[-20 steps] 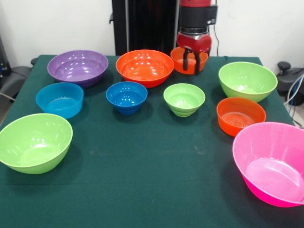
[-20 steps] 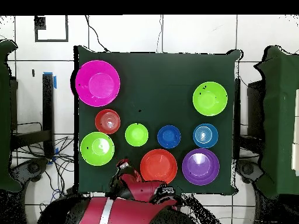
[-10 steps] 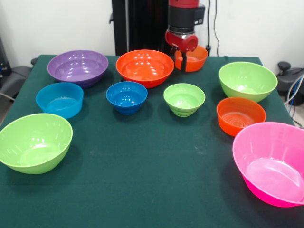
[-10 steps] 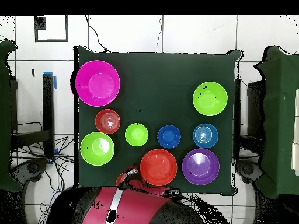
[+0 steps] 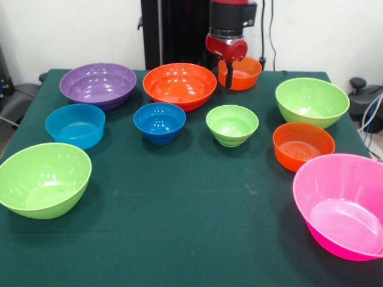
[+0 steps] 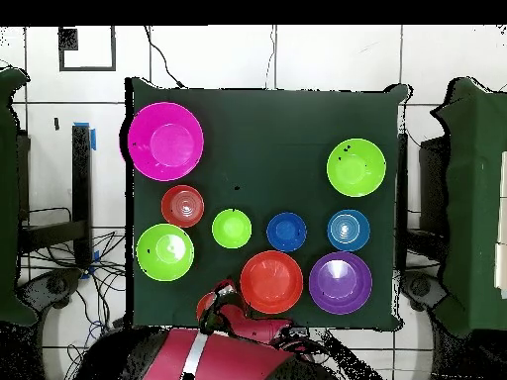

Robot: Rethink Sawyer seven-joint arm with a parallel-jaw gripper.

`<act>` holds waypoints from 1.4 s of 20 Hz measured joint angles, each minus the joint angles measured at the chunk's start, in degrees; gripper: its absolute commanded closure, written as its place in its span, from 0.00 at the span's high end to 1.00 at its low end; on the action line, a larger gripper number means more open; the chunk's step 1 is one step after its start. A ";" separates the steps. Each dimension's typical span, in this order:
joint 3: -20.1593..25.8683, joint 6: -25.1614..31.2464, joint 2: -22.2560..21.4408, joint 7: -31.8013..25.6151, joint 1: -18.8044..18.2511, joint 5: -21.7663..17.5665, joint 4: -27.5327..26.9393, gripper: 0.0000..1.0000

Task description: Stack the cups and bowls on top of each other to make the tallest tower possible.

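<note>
Worktop (image 5: 179, 239): rectangular, covered in a dark green cloth (image 6: 267, 129) that reaches its edges. Behind it, a white wall (image 5: 72, 30) and a black upright column (image 5: 173, 30). Black cables (image 5: 272, 30) hang down the wall beside the column. At the right edge, grey equipment with a blue cable (image 5: 368, 104); at the left edge, a dark grey object (image 5: 12, 98). From above: white tiled floor (image 6: 327, 54), a black-outlined square marking (image 6: 87, 47), blue tape (image 6: 95, 134), loose cables (image 6: 59, 267).

Bright even light, soft shadows, glare on bowls (image 5: 181, 84), perhaps overhead lamps
</note>
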 measured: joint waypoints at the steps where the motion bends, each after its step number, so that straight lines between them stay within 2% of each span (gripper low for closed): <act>1: 0.00 0.00 -0.20 0.00 0.00 0.00 0.01 1.00; 11: -0.23 0.00 -1.89 0.00 -0.52 -0.01 0.03 1.00; 28: -1.41 0.00 -0.84 0.00 -1.56 -0.01 0.01 1.00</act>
